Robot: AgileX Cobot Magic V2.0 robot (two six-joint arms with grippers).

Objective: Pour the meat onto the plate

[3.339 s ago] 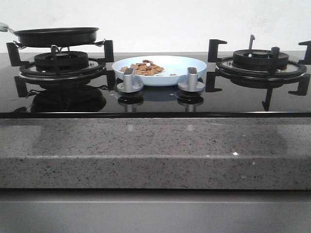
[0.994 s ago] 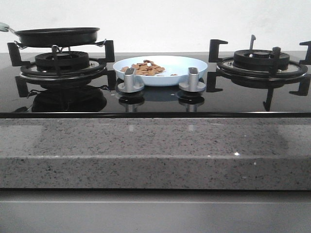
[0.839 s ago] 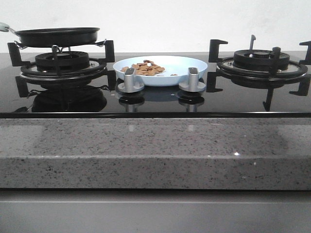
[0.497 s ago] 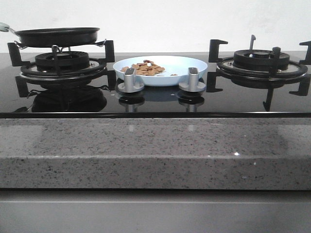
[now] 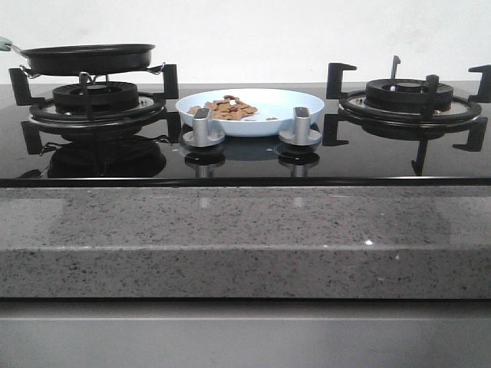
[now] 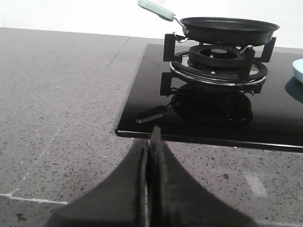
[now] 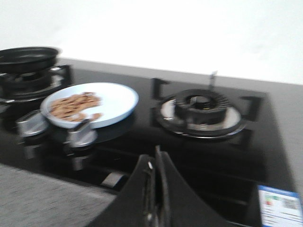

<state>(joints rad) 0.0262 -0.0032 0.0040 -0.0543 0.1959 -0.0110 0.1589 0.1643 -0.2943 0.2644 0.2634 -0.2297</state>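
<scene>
The pale-blue plate [image 5: 280, 102] stands on the black cooktop between the two burners, behind the knobs. A loose pile of light-brown meat [image 5: 227, 109] lies in its left half. Both also show in the right wrist view, the plate [image 7: 116, 101] and the meat [image 7: 75, 104]. The black frying pan [image 5: 88, 57] sits level on the left burner, its pale handle to the left; it also shows in the left wrist view [image 6: 227, 29]. My left gripper [image 6: 150, 142] is shut and empty over the grey counter, off the cooktop's left front corner. My right gripper [image 7: 156, 163] is shut and empty above the counter in front of the cooktop.
Two metal knobs [image 5: 203, 132] [image 5: 299, 130] stand in front of the plate. The right burner [image 5: 410, 103] with its black grate bears nothing. A grey speckled stone counter [image 5: 245, 238] runs along the front. A label [image 7: 279, 205] sticks on the cooktop's right front.
The whole front view has shifted slightly left. Pan, plate and meat keep their places relative to each other.
</scene>
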